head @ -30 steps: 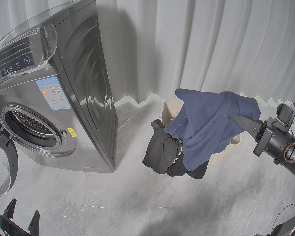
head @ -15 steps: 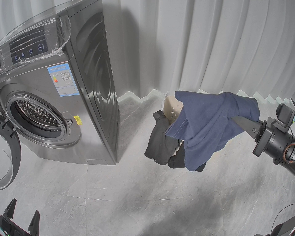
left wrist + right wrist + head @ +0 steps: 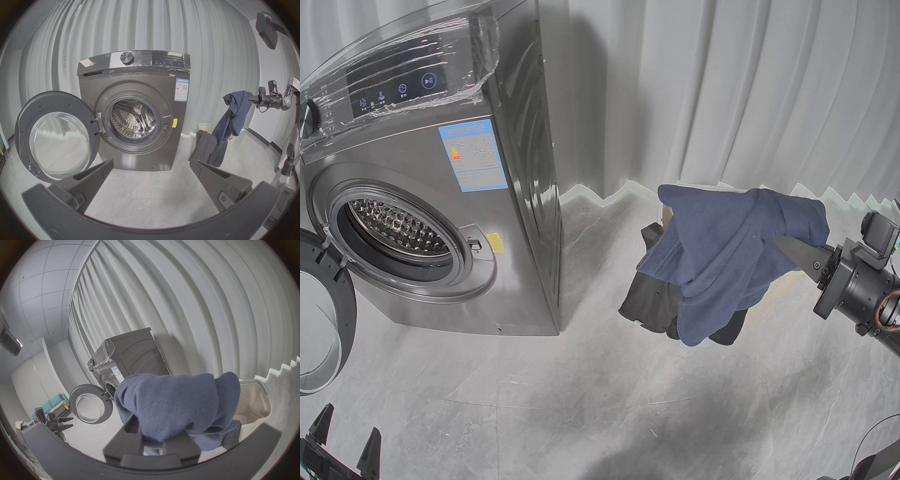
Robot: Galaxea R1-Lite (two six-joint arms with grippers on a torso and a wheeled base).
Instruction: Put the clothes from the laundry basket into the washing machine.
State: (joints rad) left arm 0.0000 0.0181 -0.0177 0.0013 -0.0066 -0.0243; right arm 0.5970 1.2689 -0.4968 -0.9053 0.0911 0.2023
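The right pincer [image 3: 782, 244] is clamped on a bunch of the blue garment [image 3: 725, 250] and holds it up in the air over the laundry basket [image 3: 254, 402]. The cloth folds over the pincer's tips and hangs in a long drape. Its lower end comes down level with the dark clothes [image 3: 650, 300], though from this angle I cannot tell whether the two touch.

The dark clothes are slung over the basket's rim on the side nearest the washing machine [image 3: 512, 206] and spill down its outer wall toward the floor [image 3: 581, 387]. The basket is pale with small perforations, and it stands on the floor close to the white curtain [image 3: 750, 94].

The washing machine is a grey front-loader to the left of the basket, with a strip of bare floor between them. Its round door [image 3: 322, 325] is swung wide open to the left, showing the metal drum [image 3: 403, 228]. Clear film lies over the control panel [image 3: 400, 87], and a blue label [image 3: 473, 155] is stuck on the front above the opening.

The left pincer [image 3: 349, 425] hangs low in front of the machine, well apart from the basket, its fingers spread apart and empty.
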